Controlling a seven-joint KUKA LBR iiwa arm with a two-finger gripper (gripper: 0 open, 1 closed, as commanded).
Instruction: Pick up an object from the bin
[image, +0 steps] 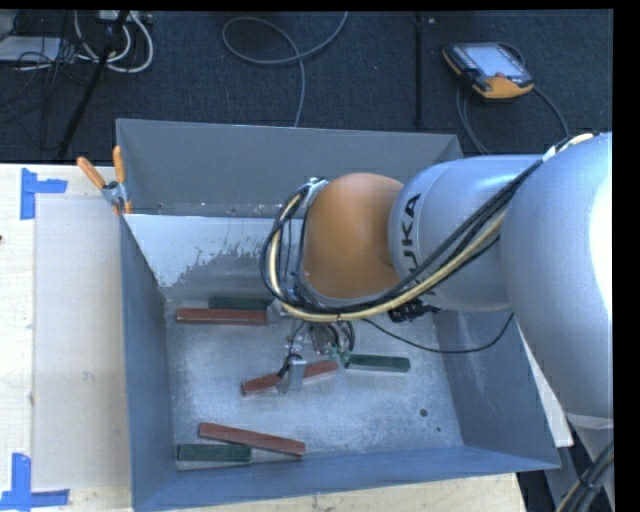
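Note:
My gripper (296, 368) reaches down in the middle of the bin, under the orange cover. Its fingertips sit right at a flat reddish-brown bar (262, 382) that lies slanted on the bin floor; I cannot tell whether the fingers are round it. A dark green bar (378, 363) lies just to the right of the gripper, partly hidden by it.
Behind the gripper, toward the back left, a reddish-brown bar (222, 316) lies next to a dark green bar (238, 301). Near the front wall another reddish-brown bar (251, 439) rests beside a dark green bar (213, 453). The arm covers the bin's right back part.

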